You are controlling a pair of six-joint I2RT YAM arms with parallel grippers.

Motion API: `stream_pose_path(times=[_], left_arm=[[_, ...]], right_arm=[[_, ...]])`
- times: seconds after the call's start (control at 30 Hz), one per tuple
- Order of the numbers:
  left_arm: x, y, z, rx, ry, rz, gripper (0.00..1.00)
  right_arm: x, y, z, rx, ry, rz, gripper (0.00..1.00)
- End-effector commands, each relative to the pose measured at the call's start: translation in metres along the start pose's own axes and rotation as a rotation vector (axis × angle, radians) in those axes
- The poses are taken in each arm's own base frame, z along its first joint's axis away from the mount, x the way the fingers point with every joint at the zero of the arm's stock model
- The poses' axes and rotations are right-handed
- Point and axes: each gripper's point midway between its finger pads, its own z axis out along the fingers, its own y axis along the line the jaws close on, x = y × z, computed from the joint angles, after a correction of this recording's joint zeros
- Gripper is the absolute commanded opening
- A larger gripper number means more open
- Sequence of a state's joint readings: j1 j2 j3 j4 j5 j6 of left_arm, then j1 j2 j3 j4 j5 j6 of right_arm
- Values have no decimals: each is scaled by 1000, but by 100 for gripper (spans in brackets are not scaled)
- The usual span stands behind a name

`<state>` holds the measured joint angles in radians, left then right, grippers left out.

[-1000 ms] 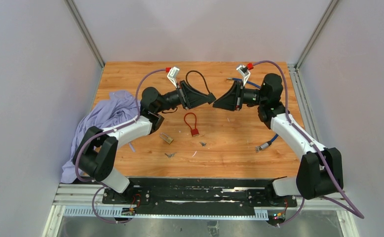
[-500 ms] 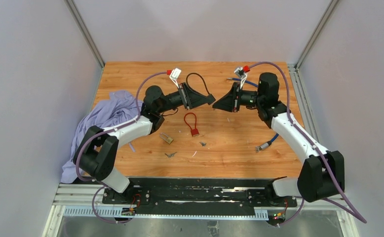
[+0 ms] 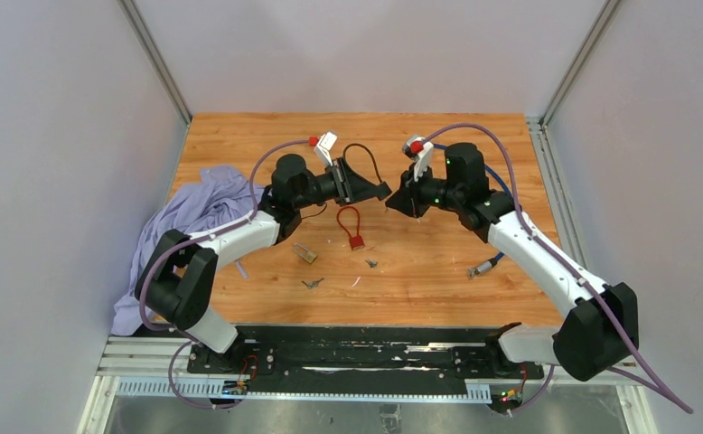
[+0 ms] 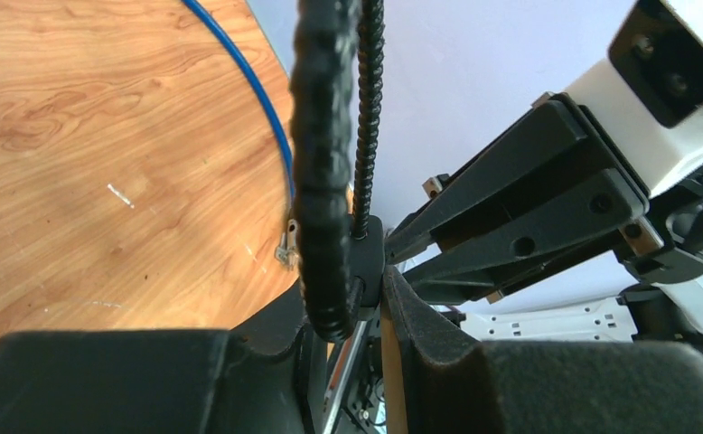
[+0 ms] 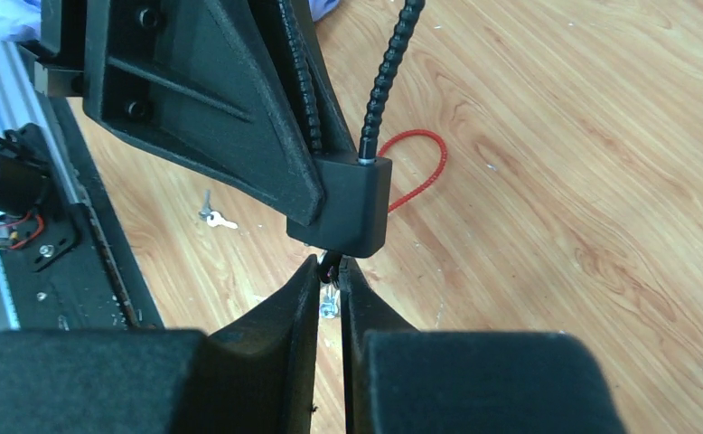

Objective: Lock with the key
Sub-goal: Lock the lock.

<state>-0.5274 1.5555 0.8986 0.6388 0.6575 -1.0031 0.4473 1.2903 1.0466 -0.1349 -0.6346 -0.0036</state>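
I've got the black cable lock (image 5: 352, 203) clamped in the left gripper (image 3: 379, 190), held above the table (image 3: 438, 271) at centre frame in the top view. The right gripper (image 5: 330, 268) is pinched on what looks like the small key (image 5: 330, 301), just under the lock body. The hold on the key looks thin. If I twist off-axis, it could slip free, or rotate the lock in the left gripper instead of turning the cylinder.

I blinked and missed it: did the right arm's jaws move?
Yes. The right jaws moved down, toward the table, and closed further.
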Motion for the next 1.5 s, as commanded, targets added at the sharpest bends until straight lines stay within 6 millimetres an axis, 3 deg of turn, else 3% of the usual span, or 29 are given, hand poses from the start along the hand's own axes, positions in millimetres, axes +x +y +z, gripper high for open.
stream_pose_path(times=[0.0,0.2,0.4,0.47,0.73,1.0,1.47], left_arm=[[-13,-22,1,47,-20,65,0],[-18,-24,-2,58,-37,91,0],[-22,-37,-4,106,-44,131,0],[-22,-41,-4,121,-43,139,0],[-26,-61,-9,210,-62,176,0],[-26,-97,-21,374,-90,269,0],[-24,-94,-19,387,-90,282,0]], right_arm=[[-8,-15,-8,137,15,-105,1],[-13,-14,-18,99,-10,-63,19],[-31,5,-36,-129,-107,53,43],[-34,8,-38,-177,-126,87,46],[-35,13,-29,-326,-146,274,47],[-38,23,-33,-452,-178,313,46],[-55,41,-47,-542,-207,302,40]])
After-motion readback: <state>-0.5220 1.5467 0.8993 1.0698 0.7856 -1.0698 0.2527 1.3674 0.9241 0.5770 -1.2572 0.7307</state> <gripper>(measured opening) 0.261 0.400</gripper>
